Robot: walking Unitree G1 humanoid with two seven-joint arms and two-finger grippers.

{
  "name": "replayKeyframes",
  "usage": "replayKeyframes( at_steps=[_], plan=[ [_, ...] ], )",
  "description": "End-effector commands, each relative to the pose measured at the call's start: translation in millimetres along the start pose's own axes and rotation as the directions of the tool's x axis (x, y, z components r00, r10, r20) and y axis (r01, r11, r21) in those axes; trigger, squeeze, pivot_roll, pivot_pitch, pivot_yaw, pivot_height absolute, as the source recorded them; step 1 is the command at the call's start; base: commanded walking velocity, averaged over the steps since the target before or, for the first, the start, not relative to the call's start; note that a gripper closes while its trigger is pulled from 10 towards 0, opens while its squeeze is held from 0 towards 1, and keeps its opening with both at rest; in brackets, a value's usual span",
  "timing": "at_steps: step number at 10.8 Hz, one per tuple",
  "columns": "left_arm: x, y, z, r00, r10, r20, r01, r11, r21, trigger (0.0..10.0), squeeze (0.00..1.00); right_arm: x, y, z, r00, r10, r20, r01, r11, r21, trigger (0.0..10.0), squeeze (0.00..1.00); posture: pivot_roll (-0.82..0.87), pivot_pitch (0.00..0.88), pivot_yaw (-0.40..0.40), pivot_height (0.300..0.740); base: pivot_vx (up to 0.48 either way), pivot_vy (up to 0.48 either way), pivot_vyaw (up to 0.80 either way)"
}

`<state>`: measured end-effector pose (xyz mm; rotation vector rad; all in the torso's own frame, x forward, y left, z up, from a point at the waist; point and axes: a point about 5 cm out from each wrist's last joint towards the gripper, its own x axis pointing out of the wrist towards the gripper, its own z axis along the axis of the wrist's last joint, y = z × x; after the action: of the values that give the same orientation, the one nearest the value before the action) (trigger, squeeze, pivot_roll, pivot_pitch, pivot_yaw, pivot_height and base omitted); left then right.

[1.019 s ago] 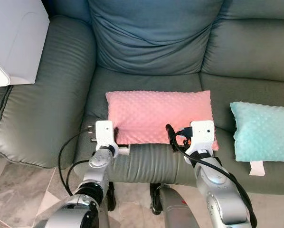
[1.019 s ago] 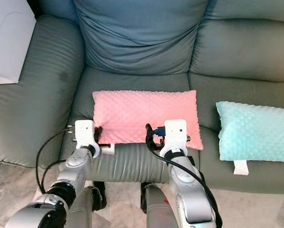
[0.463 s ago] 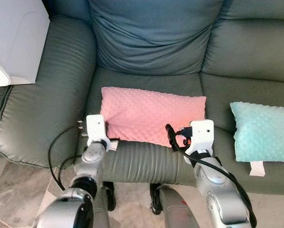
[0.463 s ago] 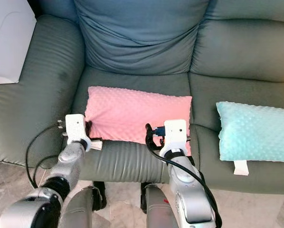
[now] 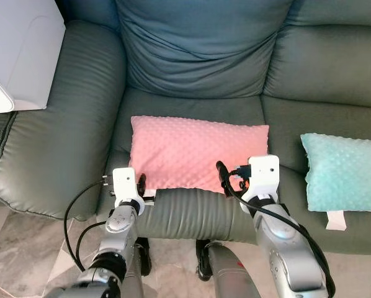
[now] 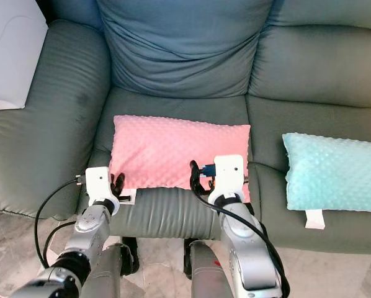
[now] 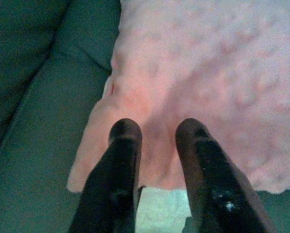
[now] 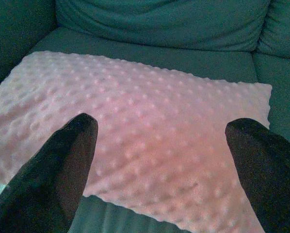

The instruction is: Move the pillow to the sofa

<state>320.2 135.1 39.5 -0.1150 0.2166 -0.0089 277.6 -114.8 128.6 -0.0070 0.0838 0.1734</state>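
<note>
We judge the task all but done: the dimpled pink fabric pillow lies flat on the grey-green leather sofa seat, our left gripper seemingly slightly parted at its near corner, our right gripper spread wide above it.

A teal pillow lies well to the right of the right end effector, a white tag hanging from its near edge. A blue back cushion stands upright beyond both end effectors. A white box sits far off to the left of the left end effector. Marble floor shows below it.
</note>
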Motion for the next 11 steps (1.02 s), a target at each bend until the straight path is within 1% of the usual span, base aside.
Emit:
replayKeyframes(
  at_steps=[1,2,4,5,6,7,8,9,10,11],
  plan=[
    [-5.7,0.8,-8,1.000,-0.013,-0.016,0.013,1.000,-0.006,10.0,1.00,-2.1,-1.4,-9,0.999,-0.004,-0.033,0.004,1.000,0.000,10.0,0.00,-0.18,0.370,-0.027,0.740,0.000,0.000,0.00],
    [-4.9,-0.2,-1,0.999,-0.030,0.023,0.030,1.000,0.001,10.0,1.00,-0.6,-2.6,-8,1.000,-0.006,-0.031,0.006,1.000,-0.001,10.0,0.00,-0.18,0.363,-0.026,0.740,0.000,0.000,0.00],
    [-7.9,0.5,23,0.989,-0.083,0.124,0.079,0.996,0.030,10.0,1.00,1.0,-6.4,-7,1.000,-0.011,-0.021,0.011,1.000,-0.006,10.0,0.00,-0.16,0.335,-0.024,0.740,0.000,0.000,0.00],
    [-10.5,3.8,31,0.983,-0.102,0.149,0.097,0.994,0.043,10.0,1.00,1.0,-7.8,-7,1.000,-0.012,-0.019,0.012,1.000,-0.010,10.0,0.00,-0.15,0.323,-0.022,0.740,0.000,0.000,0.00],
    [-18.5,14.5,46,0.971,-0.131,0.198,0.117,0.990,0.084,10.0,1.00,-4.3,-10.3,-10,1.000,-0.021,-0.018,0.021,1.000,-0.013,10.0,0.00,-0.13,0.300,-0.018,0.740,0.000,0.000,0.00],
    [-20.0,19.5,49,0.971,-0.132,0.201,0.115,0.989,0.094,10.0,1.00,-7.7,-10.8,-13,0.999,-0.024,-0.025,0.024,1.000,-0.011,10.0,0.00,-0.12,0.283,-0.018,0.740,0.000,0.000,0.00],
    [-30.8,27.1,51,0.971,-0.139,0.194,0.119,0.986,0.114,10.0,1.00,-15.1,-11.1,-17,0.999,-0.027,-0.037,0.027,1.000,0.000,10.0,0.00,-0.12,0.262,-0.016,0.740,0.000,0.000,0.00],
    [-39.0,31.3,49,0.974,-0.134,0.181,0.114,0.986,0.120,10.0,1.00,-19.2,-11.4,-20,0.999,-0.025,-0.046,0.025,1.000,0.007,10.0,0.00,-0.12,0.248,-0.016,0.740,0.000,0.000,0.00],
    [-54.7,37.4,48,0.980,-0.104,0.171,0.087,0.991,0.106,10.0,1.00,-24.2,-13.5,-19,0.999,-0.030,-0.026,0.030,1.000,0.006,10.0,0.00,-0.11,0.222,-0.011,0.740,0.000,0.000,0.00],
    [-66.3,42.6,51,0.976,-0.071,0.206,0.050,0.993,0.106,10.0,1.00,-26.3,-18.7,-12,0.998,-0.052,0.036,0.052,0.999,-0.010,10.0,0.00,-0.09,0.187,-0.014,0.740,0.000,0.000,0.00]
  ],
)
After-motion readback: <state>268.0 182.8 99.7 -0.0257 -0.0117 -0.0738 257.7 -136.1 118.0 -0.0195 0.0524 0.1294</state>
